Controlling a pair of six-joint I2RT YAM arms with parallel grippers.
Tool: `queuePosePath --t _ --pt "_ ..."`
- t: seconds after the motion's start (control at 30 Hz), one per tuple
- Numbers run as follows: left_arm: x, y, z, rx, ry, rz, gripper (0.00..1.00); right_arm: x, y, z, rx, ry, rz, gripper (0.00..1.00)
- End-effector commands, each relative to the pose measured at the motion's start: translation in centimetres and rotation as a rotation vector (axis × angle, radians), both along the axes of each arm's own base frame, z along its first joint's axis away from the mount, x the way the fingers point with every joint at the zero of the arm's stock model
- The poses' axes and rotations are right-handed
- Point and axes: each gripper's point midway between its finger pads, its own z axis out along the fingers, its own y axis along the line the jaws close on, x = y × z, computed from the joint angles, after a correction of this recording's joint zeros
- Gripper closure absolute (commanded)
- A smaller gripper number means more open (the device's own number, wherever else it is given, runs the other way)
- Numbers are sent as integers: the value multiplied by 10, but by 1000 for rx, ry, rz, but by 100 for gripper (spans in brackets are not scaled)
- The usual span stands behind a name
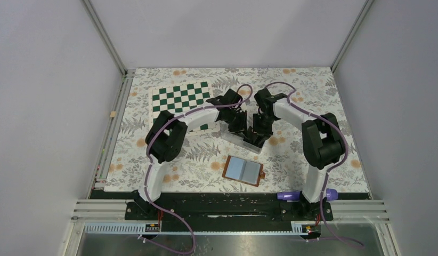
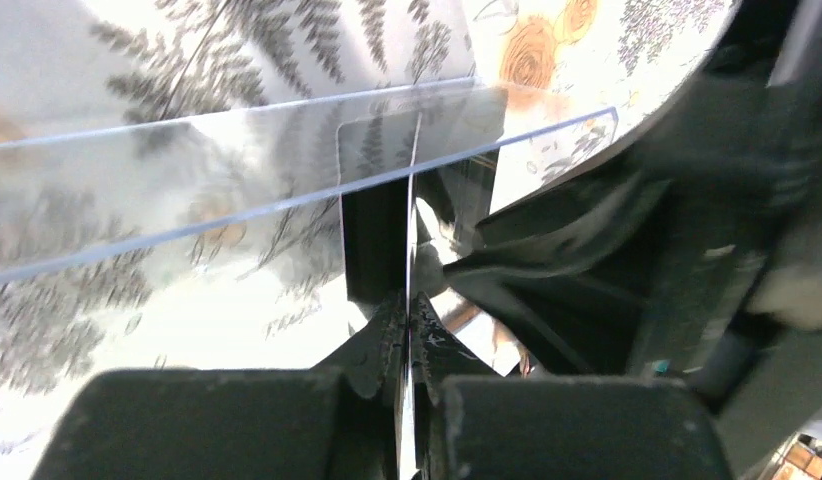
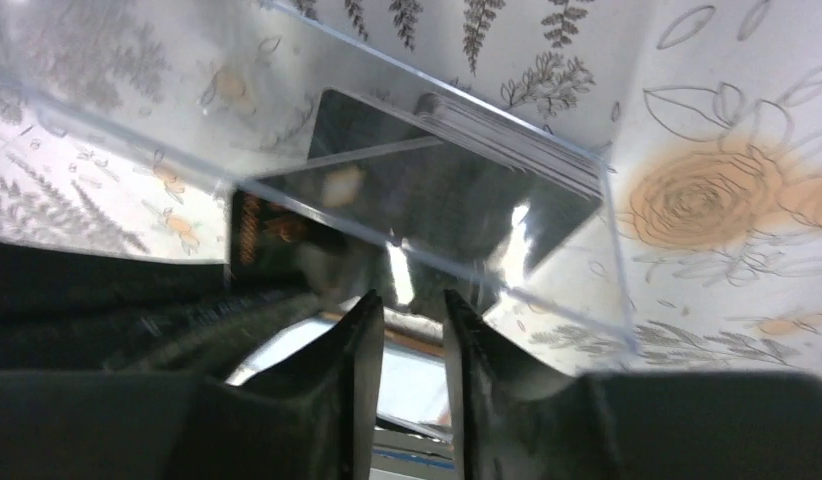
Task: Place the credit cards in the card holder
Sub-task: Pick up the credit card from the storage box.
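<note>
Midway across the floral tablecloth (image 1: 313, 85), black credit cards (image 3: 457, 185) lean in a stack inside a clear plastic box (image 3: 612, 240). One card at the front of the stack shows an orange-gold mark. The left gripper (image 2: 407, 310) has its fingers pressed together on a single credit card (image 2: 375, 240). It pinches the thin card by its near edge, and the card's far end is seen through the box's clear wall. The right gripper (image 3: 407, 310) hovers just above the box rim, over the stack. Its jaws stand a narrow gap apart with nothing between them. From above, both arms reach in from either side and their grippers almost meet over the box. The brown card holder (image 1: 243, 170) lies open and flat on the near side of the box. It sits apart from the box with its pale blue-grey sleeves facing up, and no card is visible on it. A green-and-white chessboard mat (image 1: 177, 98) lies at the far left. The left arm crosses over its near right corner.
</note>
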Motion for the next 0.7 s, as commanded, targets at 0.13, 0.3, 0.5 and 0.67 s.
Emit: queuePosePath --t 0.13,0.3,0.5,0.67 --pt "15 33 103 -185 -215 146 100 1 -3 95 90 -287 6 40" --pt "-4 50 133 -326 -222 180 100 -19 7 136 257 -379 -3 32" --pt "-45 53 165 -557 -143 139 100 -48 36 165 615 -374 -33 31" --pt "-81 59 195 -807 -98 90 100 -64 47 175 852 -327 -55 44"
